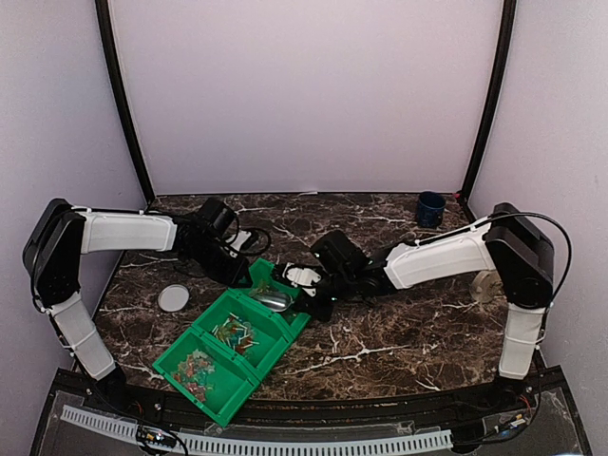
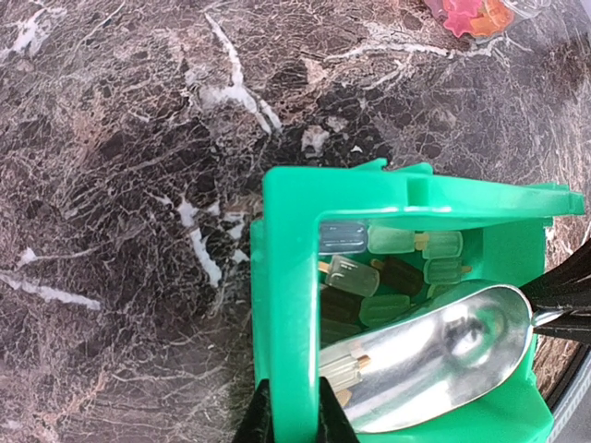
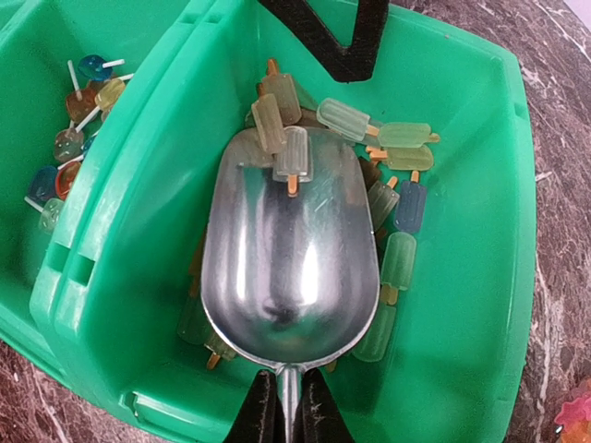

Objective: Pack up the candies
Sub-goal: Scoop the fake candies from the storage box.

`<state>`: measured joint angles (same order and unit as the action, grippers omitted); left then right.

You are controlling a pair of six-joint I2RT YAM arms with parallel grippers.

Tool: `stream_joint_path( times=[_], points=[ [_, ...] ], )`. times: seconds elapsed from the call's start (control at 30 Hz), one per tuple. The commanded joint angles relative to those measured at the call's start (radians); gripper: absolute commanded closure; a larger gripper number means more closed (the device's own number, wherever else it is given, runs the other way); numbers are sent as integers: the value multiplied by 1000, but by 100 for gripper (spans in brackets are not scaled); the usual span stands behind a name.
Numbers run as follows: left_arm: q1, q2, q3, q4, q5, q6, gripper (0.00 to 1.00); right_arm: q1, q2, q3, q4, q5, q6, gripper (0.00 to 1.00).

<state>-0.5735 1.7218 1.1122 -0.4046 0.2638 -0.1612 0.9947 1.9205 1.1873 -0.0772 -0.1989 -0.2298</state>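
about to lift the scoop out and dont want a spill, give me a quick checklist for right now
1. Hold on the metal scoop: ok, the right gripper is shut on its handle.
2. Steadying of the green bin: ok, the left gripper clamps its end wall.
3. Scoop in the compartment with the popsicle candies: ok.
4. Scoop loaded: not ok, only about two candies sit at its front lip and the bowl is mostly bare.
5. Container ready to fill: cannot tell, the pale container beside the right arm is unclear.
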Motion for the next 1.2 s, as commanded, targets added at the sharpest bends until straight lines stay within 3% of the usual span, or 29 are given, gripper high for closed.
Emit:
stream_joint_path(
  times=[0.0, 0.23, 0.77, 1.17],
  points=[
    [-23, -63, 29, 81, 111, -38, 100, 33, 2, -26, 135, 34, -39, 100],
    [-20, -60, 30, 79, 109, -39, 100, 60, 11, -75, 231, 217, -70, 100],
    [-8, -62, 31, 72, 89, -47, 100, 42, -91, -238, 487, 169, 25, 100],
    [-6, -63, 29, 67, 74, -46, 100, 39, -167, -348, 592, 277, 62, 100]
  ],
)
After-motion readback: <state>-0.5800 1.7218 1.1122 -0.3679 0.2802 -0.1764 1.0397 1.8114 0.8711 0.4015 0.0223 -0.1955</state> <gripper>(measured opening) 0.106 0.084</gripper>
